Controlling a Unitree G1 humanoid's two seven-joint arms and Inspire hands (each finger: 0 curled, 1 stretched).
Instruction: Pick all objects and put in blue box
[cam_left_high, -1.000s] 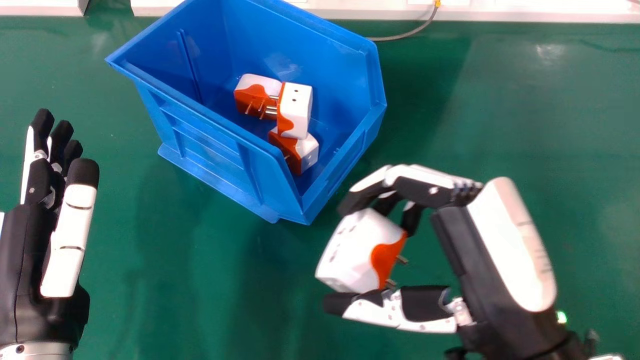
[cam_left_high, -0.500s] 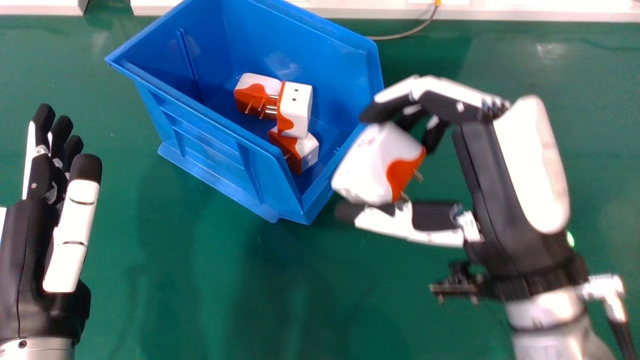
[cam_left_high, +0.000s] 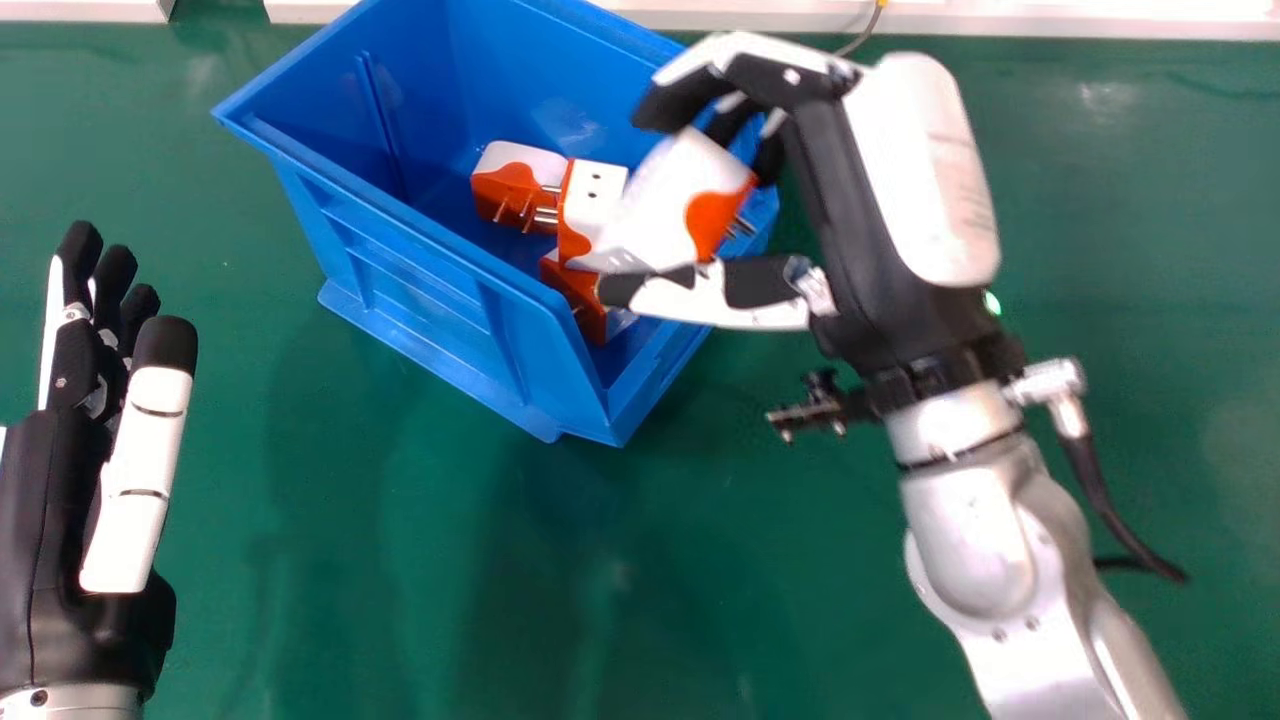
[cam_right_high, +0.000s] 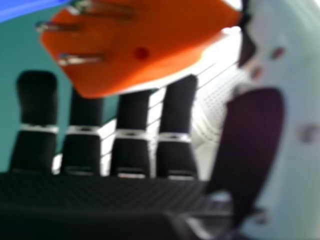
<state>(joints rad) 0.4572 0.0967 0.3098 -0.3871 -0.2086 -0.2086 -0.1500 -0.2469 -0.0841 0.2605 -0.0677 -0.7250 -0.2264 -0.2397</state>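
R hand (cam_left_high: 845, 215), silver forearm behind it, is out over the right side of the open blue plastic box (cam_left_high: 425, 290), & it's got a blocky white-&-orange plug adapter (cam_left_high: 665, 205) w/ metal prongs. Fingers curled round the far side, thumb on the near side: that's a grasp, adapter pinched btwn them, tilted, prongs to the right. It's above the box's right part; exact ht over the rim, can't tell.

In the R hand view, the orange pronged face (cam_right_high: 150, 45) is up close by the fingers, w/ a bit of blue box just beyond.

Inside the box, 3 more adapters, same white & orange, bunched tog.: far-left one (cam_left_high: 515, 180) w/ prongs toward the near side, middle one (cam_left_high: 593, 190) just beside it, socket holes up, & near one (cam_left_high: 572, 295) partly hidden behind the thumb & held adapter.

L hand (cam_left_high: 50, 520) is over on the left, well apart from the box, fingers straight & released, nothing in it.

Box sits on the green table (cam_left_high: 350, 560), far side, w/ a thin grey cable (cam_left_high: 862, 38) beyond the R hand.
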